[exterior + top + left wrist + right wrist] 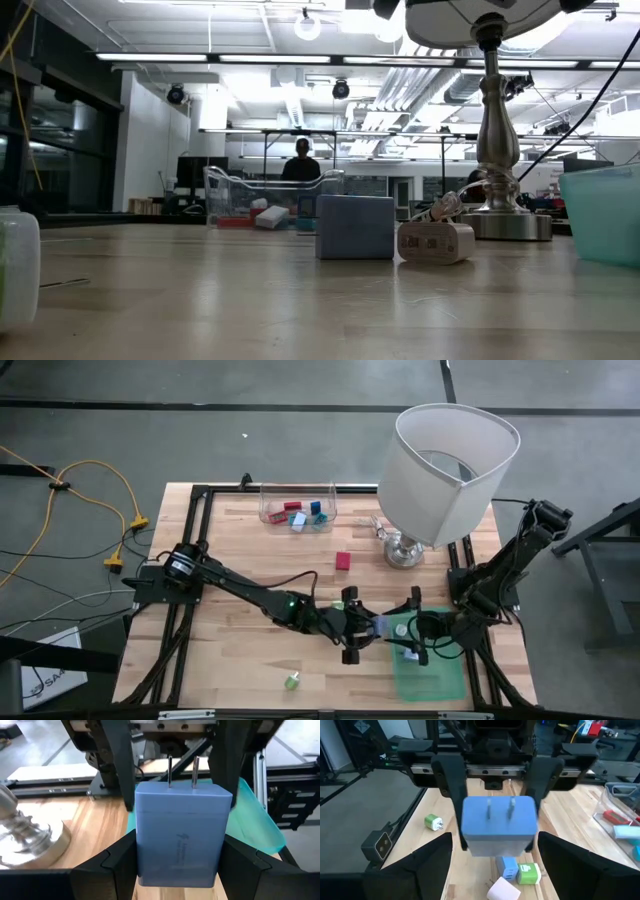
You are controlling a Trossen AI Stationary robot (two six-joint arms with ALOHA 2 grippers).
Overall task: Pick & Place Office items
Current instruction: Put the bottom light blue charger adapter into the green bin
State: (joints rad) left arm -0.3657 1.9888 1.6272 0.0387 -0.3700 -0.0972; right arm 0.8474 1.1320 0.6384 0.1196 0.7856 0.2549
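Charger block (177, 837), blue, two metal prongs up, sits above worktop (240, 650) beside teal tray (430, 675), between both arms. Left claw (175, 865) grips block on flat sides. Right claw (495, 850) faces it with fingers spread wide, seems not clamped yet. Block looks rigid, light, smooth plastic, maybe slippery. Best hold: flat sides, never prongs.

Light blue plug-in charger block (178, 835) held off the table, two metal prongs showing, red block (343, 561) alone on the wood, green piece (292, 681) near the front edge, red and blue pieces (300, 513) in a clear bin.
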